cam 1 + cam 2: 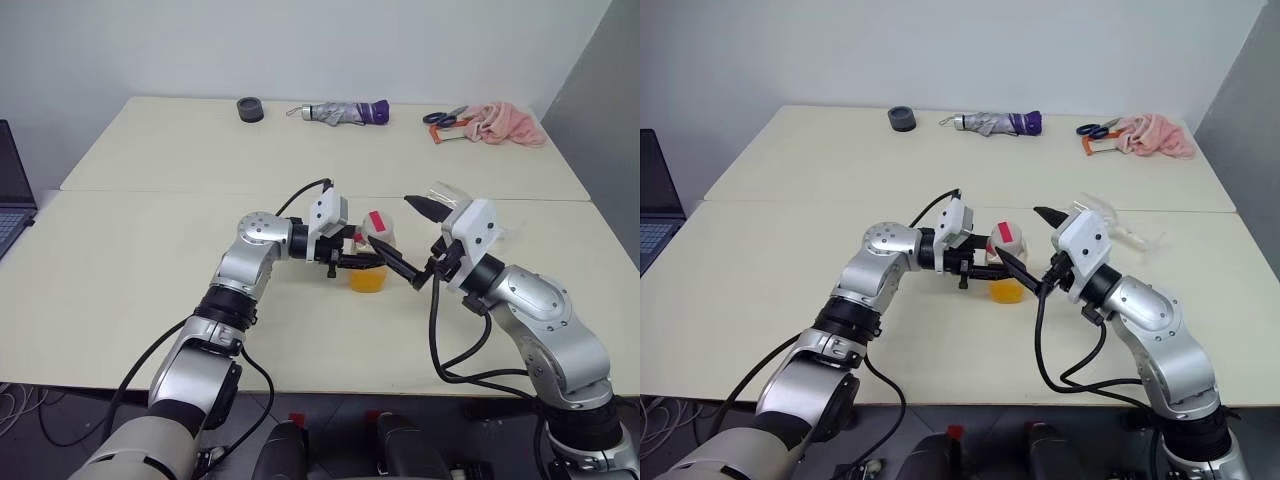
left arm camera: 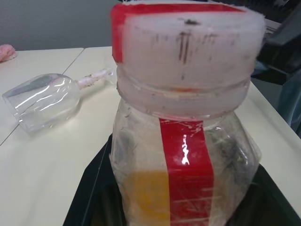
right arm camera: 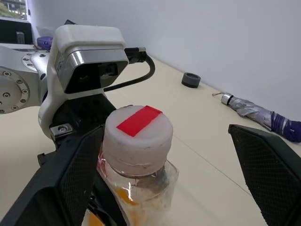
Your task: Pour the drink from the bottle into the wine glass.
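Observation:
The bottle stands upright at the middle of the near table, with a white cap bearing a red strip. The orange drink fills only its bottom. My left gripper reaches in from the left and is shut on the bottle's body. My right gripper is open, one finger on each side of the cap and touching nothing. The wine glass lies on its side on the table behind the right gripper, and its bowl looks empty.
The far table holds a black tape roll, a folded umbrella, scissors and a pink cloth. A laptop sits at the left edge. A seam runs between the two tables.

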Controlling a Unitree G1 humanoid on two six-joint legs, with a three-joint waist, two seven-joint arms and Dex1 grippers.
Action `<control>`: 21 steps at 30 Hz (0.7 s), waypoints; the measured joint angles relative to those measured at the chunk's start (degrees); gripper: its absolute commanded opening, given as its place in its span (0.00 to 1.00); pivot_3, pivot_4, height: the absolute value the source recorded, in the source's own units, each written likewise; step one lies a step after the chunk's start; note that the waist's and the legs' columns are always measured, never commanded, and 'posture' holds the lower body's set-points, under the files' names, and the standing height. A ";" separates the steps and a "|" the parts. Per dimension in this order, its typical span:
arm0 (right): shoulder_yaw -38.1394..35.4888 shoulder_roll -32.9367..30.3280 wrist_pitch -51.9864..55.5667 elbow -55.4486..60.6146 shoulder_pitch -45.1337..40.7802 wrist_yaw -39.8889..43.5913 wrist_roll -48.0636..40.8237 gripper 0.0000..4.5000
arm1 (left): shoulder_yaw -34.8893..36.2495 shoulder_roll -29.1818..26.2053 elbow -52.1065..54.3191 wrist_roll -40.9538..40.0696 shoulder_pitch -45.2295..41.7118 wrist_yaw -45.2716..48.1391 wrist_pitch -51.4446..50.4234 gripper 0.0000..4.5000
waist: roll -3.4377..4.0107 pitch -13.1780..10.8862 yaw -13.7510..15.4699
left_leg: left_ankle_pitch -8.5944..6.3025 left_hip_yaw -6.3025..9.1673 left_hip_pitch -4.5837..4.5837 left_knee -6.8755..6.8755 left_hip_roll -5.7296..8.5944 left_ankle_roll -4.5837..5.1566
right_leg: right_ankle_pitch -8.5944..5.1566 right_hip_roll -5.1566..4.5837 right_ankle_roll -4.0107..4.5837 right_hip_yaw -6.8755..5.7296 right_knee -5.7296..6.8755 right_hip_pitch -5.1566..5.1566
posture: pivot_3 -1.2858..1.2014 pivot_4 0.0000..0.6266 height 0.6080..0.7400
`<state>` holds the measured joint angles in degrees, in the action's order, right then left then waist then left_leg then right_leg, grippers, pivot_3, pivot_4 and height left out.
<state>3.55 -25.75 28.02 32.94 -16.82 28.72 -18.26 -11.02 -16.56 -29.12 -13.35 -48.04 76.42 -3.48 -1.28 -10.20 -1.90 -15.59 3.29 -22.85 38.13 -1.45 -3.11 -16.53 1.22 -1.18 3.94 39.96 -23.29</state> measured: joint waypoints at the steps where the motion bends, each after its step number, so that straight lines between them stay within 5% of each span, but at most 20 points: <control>1: -0.23 -0.14 0.30 0.17 0.17 0.05 -0.55 1.00 | 0.01 -0.14 0.00 0.00 0.00 0.03 0.00 0.41 | 0.00 0.00 0.00 | 0.00 0.00 0.00 0.00 0.00 0.00 | 0.00 0.00 0.00 0.01 0.00 0.00 | 0.52 0.24 1.00; 21: -2.51 -5.38 7.45 4.87 -0.32 3.40 -9.36 1.00 | 0.01 -0.76 0.01 -0.04 0.01 0.61 0.12 0.41 | 0.00 0.00 -0.21 | 0.00 -0.01 0.02 0.00 -0.02 0.00 | 0.00 0.03 0.00 0.02 0.01 0.00 | 0.52 0.24 1.00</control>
<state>1.04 -31.12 35.46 37.81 -17.14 32.12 -27.62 -11.01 -17.32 -29.12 -13.38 -48.03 77.02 -3.35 -1.28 -10.20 -2.11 -15.60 3.28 -22.83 38.13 -1.47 -3.11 -16.53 1.26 -1.18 3.96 39.96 -23.29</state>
